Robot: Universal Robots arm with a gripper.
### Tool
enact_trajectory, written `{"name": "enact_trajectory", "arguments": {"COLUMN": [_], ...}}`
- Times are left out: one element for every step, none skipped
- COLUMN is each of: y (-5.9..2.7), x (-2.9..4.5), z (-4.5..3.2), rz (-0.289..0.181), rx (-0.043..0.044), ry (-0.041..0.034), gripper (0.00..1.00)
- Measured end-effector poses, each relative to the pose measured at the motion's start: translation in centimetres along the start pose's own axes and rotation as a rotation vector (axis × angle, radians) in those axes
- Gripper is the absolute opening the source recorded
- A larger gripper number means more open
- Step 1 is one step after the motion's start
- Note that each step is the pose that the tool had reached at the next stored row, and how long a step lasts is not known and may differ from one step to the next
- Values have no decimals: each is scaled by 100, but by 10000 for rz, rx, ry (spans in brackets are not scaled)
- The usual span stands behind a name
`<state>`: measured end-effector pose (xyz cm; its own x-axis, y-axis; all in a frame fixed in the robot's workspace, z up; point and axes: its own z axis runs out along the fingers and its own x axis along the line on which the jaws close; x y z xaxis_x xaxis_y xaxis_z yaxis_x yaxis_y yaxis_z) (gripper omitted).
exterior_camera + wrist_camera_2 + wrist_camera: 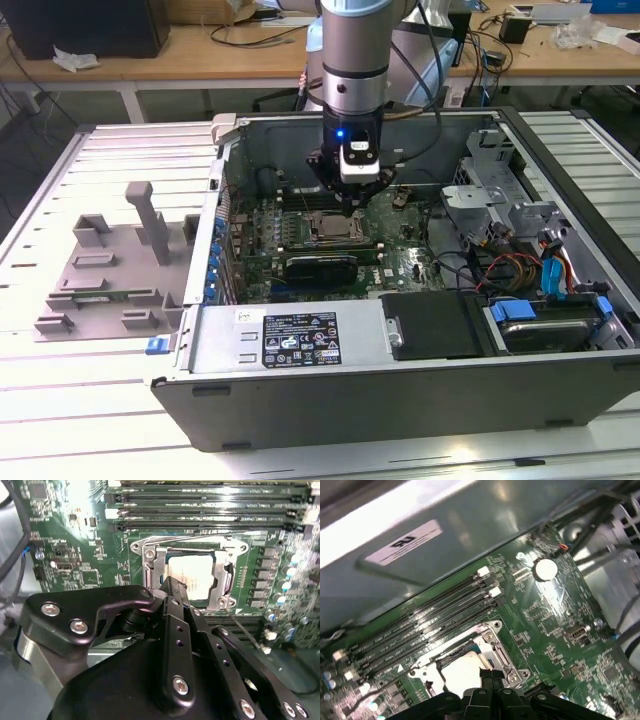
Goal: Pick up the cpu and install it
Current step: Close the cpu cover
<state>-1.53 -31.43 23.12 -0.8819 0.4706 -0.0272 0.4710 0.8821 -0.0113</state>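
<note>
**Exterior view:** the arm's gripper (350, 207) hangs inside the open case (400, 390), low over the motherboard (400, 255). The cpu (331, 228) lies just beneath it. A grey fixture (105, 270) sits outside the case on the exterior view's left, and cables (505, 268) crowd the right.

**Second wrist view:** the gripper's dark body hides the near board. The square cpu (195, 577) lies flat in the socket frame (150, 555), silvery top up, its edges parallel to the memory slots (200, 512).

**First wrist view:** the fingers (486, 677) are pressed together, pinching nothing, their tip over the cpu's edge.
</note>
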Motion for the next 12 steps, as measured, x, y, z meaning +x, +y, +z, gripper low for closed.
{"name": "enact_trajectory", "arguments": {"y": [0, 0, 0, 0, 0, 0, 0, 0, 0, 0, 0, 0], "x": [0, 0, 0, 0, 0, 0, 0, 0, 0, 0, 0, 0], "z": [2, 3, 3, 5, 5, 6, 7, 8, 10, 11, 12, 13], "rz": [-338, -512, -676, -959, -1160, -1455, -1613, -1874, -2151, -2446, -2654, -2811], "rx": [-8, -13, -17, -25, -31, -39, -43, -51, -58, -67, -72, -76], "ry": [-4, -6, -8, -12, -14, -16, -19, -22, -25, -28, -31, -32], "gripper": [11, 11, 11, 11, 11, 11, 11, 11, 11, 11, 11, 11]}}
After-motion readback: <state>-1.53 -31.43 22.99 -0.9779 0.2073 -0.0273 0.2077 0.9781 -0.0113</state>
